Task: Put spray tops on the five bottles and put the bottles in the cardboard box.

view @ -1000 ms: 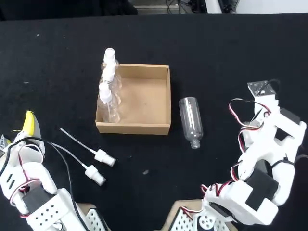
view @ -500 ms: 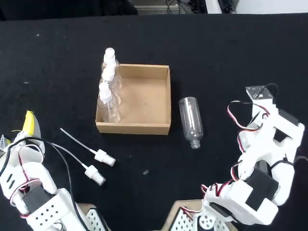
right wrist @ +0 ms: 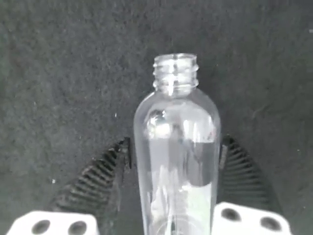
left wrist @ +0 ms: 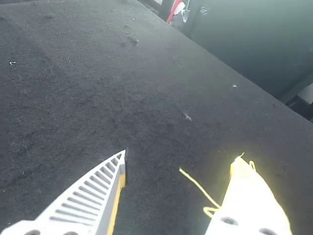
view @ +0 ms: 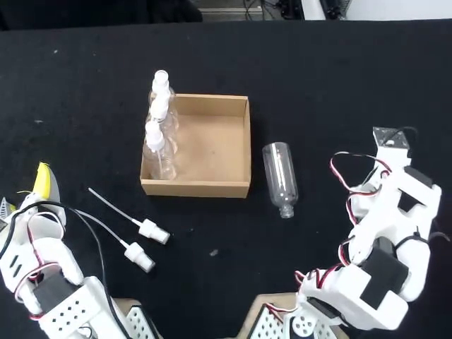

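A clear uncapped bottle [right wrist: 177, 147] sits between the black fingers [right wrist: 98, 181] of my right gripper [right wrist: 173, 149], which is part open around it, neck pointing away from the wrist. The right arm [view: 388, 212] is at the table's right side. Another uncapped bottle [view: 280, 178] lies on the cloth just right of the cardboard box [view: 212, 189]. Three bottles with spray tops [view: 157, 138] stand along the box's left wall. Two loose spray tops [view: 152, 229] [view: 139, 256] with long tubes lie in front of the box. My left gripper [left wrist: 181, 161] is open over bare cloth at the near left [view: 44, 180].
Black cloth [view: 318, 85] covers the whole table. Most of the box's floor [view: 215, 148] is bare to the right of the standing bottles. Red, white and black wires [view: 353, 191] loop off the right arm.
The right arm's wrist has shifted slightly to the right and toward the front. The left arm, the box and the lying bottle have not moved.
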{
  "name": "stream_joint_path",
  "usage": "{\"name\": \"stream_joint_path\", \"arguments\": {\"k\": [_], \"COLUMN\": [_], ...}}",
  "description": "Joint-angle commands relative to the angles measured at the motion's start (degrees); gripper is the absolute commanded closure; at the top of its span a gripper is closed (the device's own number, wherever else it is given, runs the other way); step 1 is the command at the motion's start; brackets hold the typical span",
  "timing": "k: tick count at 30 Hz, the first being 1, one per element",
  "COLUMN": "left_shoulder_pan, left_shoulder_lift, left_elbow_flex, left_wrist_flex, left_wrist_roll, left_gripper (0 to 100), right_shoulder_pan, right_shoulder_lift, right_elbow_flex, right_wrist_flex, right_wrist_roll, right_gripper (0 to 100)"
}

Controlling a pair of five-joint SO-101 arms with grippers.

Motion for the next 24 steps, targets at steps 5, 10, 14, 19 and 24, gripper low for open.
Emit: {"name": "stream_joint_path", "arguments": {"k": [5, 10, 14, 19, 24], "left_shoulder_pan": [-0.2, -0.2, -0.2, -0.2, 1.3], "left_shoulder_lift": [-0.2, -0.2, -0.2, -0.2, -0.2], "left_elbow_flex": [-2.3, -2.3, -2.3, -2.2, -2.1], "left_wrist_flex": [-1.5, -1.5, -1.5, -1.5, -1.1], "left_wrist_roll": [0.5, 0.5, 0.5, 0.5, 0.5], "left_gripper": [77, 77, 77, 77, 77], "right_shoulder_pan": [-1.3, -1.3, -1.3, -1.4, -0.4], "right_shoulder_lift": [1.1, 1.2, 1.2, 0.2, -4.3], "right_elbow_flex": [-2.1, -2.8, -2.6, -4.0, -18.3], "right_wrist_flex": [-2.4, -2.3, -0.3, 1.8, 16.1], "right_wrist_roll": [-0.3, 0.0, 0.1, -0.4, -0.4], "right_gripper": [76.5, 76.5, 76.9, 98.8, 96.5]}}
